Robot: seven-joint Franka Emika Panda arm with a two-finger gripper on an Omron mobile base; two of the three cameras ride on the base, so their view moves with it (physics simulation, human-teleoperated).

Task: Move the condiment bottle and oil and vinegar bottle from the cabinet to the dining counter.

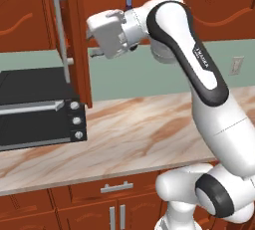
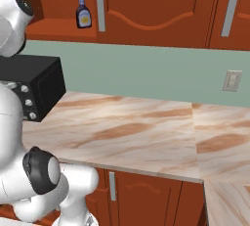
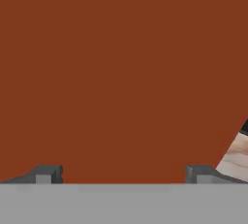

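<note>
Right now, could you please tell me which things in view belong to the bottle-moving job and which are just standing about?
Part of the job:
- condiment bottle, upright on the open cabinet shelf
- gripper, fingers spread wide, holding nothing, facing red-brown wood

Just standing about:
- black toaster oven on the marble counter
- wall outlet

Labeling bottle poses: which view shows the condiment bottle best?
Right base view: the condiment bottle stands whole and unblocked on the cabinet shelf. In the left base view its blue cap alone peeks over the arm; the hand view faces red-brown wood.
</note>
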